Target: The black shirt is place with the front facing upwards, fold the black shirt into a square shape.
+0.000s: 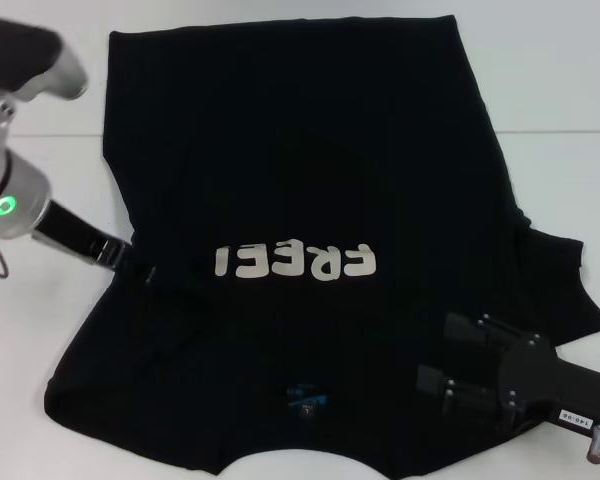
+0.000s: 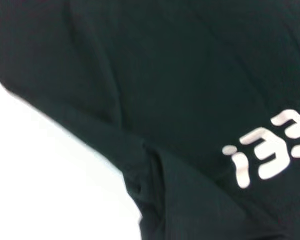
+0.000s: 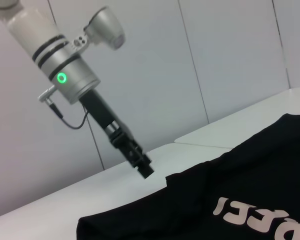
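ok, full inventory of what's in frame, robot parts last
black shirt: 1, black, spread front up across the white table, collar end nearest the robot, its left sleeve folded in over the body
lettering "FREE": 1 print, white, on the chest, upside down in the head view
neck label: 1, blue, inside the collar near the robot
table: 1, white, under the shirt
wall: white panels, behind the table in the right wrist view
left gripper: 1, black on a silver arm with a green light, at the shirt's left edge level with the print
right gripper: 1, black, over the shirt's near right part by the right sleeve
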Available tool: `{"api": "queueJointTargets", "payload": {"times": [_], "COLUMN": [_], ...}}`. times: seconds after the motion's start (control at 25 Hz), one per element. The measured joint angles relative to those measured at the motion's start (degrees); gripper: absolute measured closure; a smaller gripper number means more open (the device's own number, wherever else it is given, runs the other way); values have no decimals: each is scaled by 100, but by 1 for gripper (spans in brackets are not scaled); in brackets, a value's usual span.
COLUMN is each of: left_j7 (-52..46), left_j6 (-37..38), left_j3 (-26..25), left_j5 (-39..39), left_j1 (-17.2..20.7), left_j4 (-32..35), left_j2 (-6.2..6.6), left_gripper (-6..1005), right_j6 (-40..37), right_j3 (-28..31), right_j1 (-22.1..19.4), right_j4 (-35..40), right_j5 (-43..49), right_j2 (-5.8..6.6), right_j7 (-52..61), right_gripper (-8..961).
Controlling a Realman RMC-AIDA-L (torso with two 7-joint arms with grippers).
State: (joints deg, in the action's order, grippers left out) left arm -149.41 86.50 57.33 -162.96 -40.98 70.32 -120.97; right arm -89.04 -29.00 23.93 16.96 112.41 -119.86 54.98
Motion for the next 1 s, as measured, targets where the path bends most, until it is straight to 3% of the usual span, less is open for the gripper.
{"api": "queueJointTargets", "payload": {"times": [0.12, 0.36, 1.0], "left_j7": [352, 1106, 1615], "left_j6": [97, 126, -787], "left_j3": [-743, -1858, -2114], "left_j5": [310, 1274, 1483], "left_j1": [-64, -175, 20], "left_j4": [-446, -1937, -2372], "left_j2": [42, 447, 361], "left_gripper": [149, 122, 122], "right_j6": [-13, -39, -203], "right_j3": [0, 0, -1], "right_j1": [14, 16, -35], "right_j4": [0, 0, -9], "right_j5": [0, 0, 0], "right_j2": [-2, -3, -2], "right_j7": [-20, -66, -72], "right_gripper": [54, 54, 53]}}
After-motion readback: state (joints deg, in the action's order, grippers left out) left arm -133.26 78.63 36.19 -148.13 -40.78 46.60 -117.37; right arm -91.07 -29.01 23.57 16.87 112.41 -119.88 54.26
